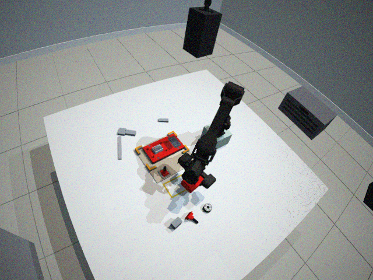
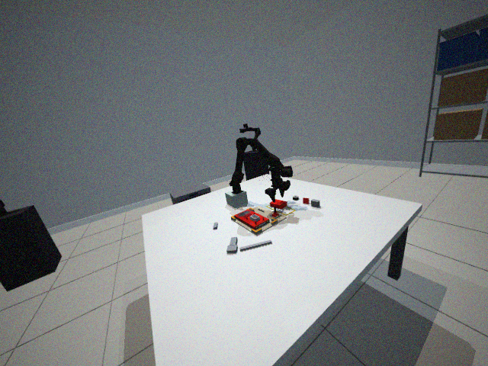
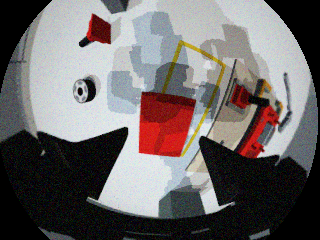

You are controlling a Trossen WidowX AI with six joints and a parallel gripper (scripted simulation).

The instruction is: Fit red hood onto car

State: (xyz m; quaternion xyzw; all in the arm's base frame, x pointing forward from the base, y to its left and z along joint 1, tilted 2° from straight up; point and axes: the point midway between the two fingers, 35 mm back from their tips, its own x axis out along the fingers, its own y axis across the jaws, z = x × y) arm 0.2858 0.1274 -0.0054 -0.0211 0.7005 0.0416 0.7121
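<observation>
The red hood (image 1: 190,185) (image 2: 278,203) (image 3: 165,125) lies on the table with its flat roof up, partly over the yellow outline (image 1: 167,190) (image 3: 202,53). Its corner holes cannot be made out. My gripper (image 2: 277,197) (image 3: 164,135) is open and empty above the hood; in the wrist view its fingertips stand on either side of the hood's near part. The red chassis (image 1: 162,157) (image 2: 241,217) (image 3: 255,137) sits in the beige jig (image 1: 176,160) (image 3: 220,127) between orange corner pieces. The grey engine block (image 1: 157,149) (image 2: 254,216) is on its deck. The small pegs are hard to make out.
A red piece with a black post (image 1: 164,172) (image 3: 241,96) stands on the jig beside the hood. A wheel (image 1: 207,206) (image 3: 84,91), a red piece with a black stem (image 1: 189,216) (image 3: 100,29) and a grey block (image 1: 175,223) lie nearby. Several grey bars lie beyond the jig.
</observation>
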